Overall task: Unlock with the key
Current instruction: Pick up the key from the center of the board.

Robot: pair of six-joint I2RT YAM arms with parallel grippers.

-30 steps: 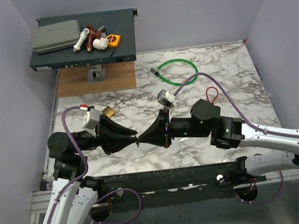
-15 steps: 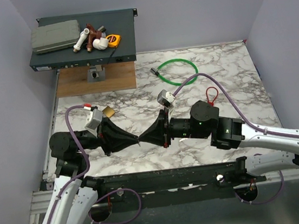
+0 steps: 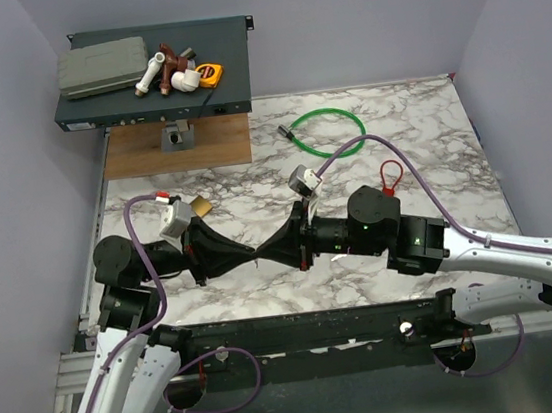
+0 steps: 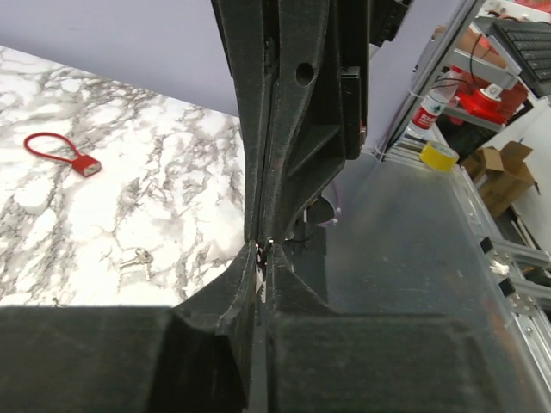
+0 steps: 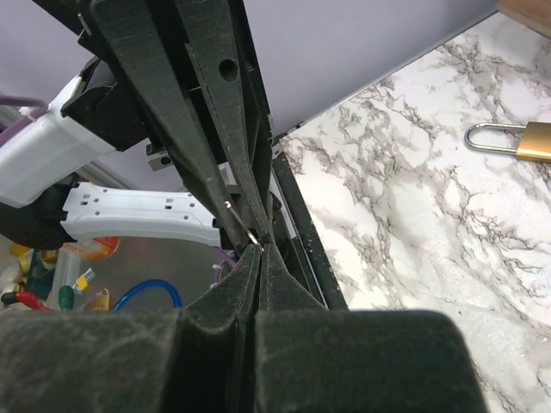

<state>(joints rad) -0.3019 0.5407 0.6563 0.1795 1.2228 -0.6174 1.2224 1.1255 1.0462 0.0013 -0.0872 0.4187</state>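
My left gripper [image 3: 252, 254] and right gripper [image 3: 264, 251] meet tip to tip above the table's front middle. Both are shut. The key [image 4: 261, 268] is a thin silvery toothed sliver pinched between the left fingers. In the right wrist view the key [image 5: 239, 222] runs along the left fingers, and its end sits at my right gripper's [image 5: 261, 248] closed tips. The brass padlock [image 3: 199, 207] with its silver shackle lies on the marble behind the left wrist. It also shows in the right wrist view [image 5: 527, 142].
A red loop lock [image 3: 390, 174] lies right of centre, and a green cable ring [image 3: 327, 132] further back. A small silvery key-like thing [image 4: 138, 256] lies on the marble. A wooden board [image 3: 180, 145] and a dark case [image 3: 154, 75] with parts stand at the back left.
Both wrists have shifted slightly, and the joined tips have stayed nearly in place. The left gripper has closed and the right stays shut, tip to tip.
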